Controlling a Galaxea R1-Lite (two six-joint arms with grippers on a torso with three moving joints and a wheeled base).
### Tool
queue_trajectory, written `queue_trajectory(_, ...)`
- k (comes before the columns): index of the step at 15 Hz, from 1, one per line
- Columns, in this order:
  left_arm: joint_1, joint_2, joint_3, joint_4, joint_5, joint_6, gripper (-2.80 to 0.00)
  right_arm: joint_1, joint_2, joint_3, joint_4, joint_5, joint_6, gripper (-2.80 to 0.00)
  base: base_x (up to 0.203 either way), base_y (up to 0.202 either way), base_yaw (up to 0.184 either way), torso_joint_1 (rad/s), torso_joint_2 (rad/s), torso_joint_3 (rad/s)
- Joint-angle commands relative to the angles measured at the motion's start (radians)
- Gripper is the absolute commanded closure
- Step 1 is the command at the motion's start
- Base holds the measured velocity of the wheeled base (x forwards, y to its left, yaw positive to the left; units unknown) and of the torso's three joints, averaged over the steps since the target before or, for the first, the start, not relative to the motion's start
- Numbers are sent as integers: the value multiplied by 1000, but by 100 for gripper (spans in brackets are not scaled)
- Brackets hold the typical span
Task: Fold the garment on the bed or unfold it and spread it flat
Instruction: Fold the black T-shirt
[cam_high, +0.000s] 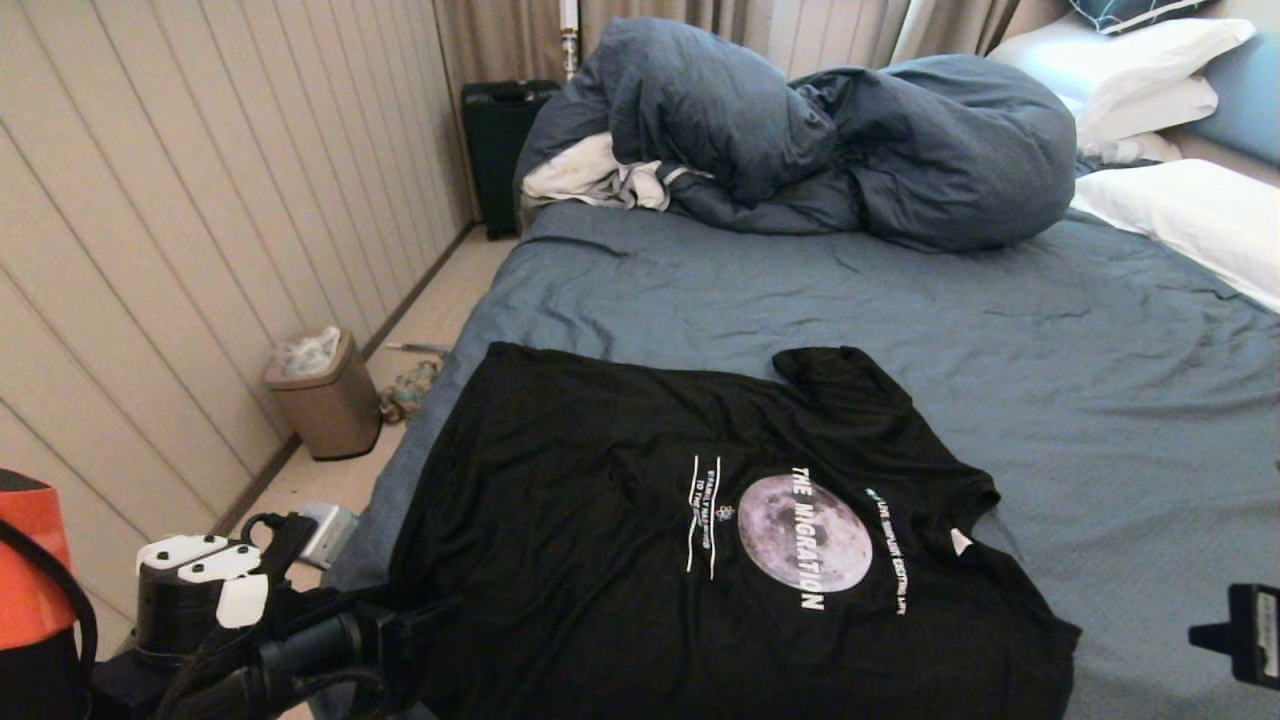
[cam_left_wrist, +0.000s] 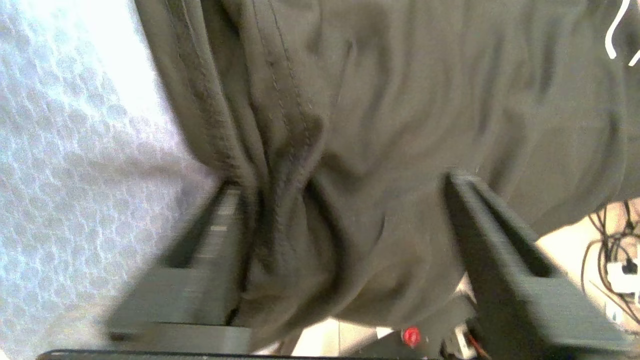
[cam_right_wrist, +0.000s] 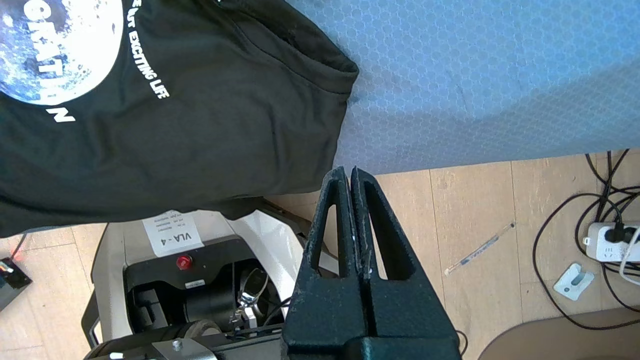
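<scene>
Two grippers frame the garment (cam_high: 690, 520), a black T-shirt lying print-up and mostly flat on the near part of the bed (cam_high: 1050, 380), its lower hem hanging over the edge. The left gripper (cam_left_wrist: 345, 185) sits at the shirt's near left hem with its fingers spread, bunched black fabric lying between them. The right gripper (cam_right_wrist: 350, 172), fingers pressed together and empty, hangs off the bed's near edge just beside the sleeve.

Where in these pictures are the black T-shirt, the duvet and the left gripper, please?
black T-shirt (cam_high: 600, 480): head view, on its chest.
duvet (cam_high: 900, 140): head view, on its bulging heap.
left gripper (cam_left_wrist: 345, 187): left wrist view, on its fingers.
</scene>
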Motion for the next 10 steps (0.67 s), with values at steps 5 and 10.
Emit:
queue_trajectory(5, 2, 20, 32, -62, -1, -3, 0, -2, -17, 4, 9, -1, 1, 0, 0, 0, 0, 0, 0, 0)
queue_trajectory(10, 2, -1, 32, -48, -1, -5, 0, -1, 5, 23, 10, -1, 1, 0, 0, 0, 0, 0, 0, 0)
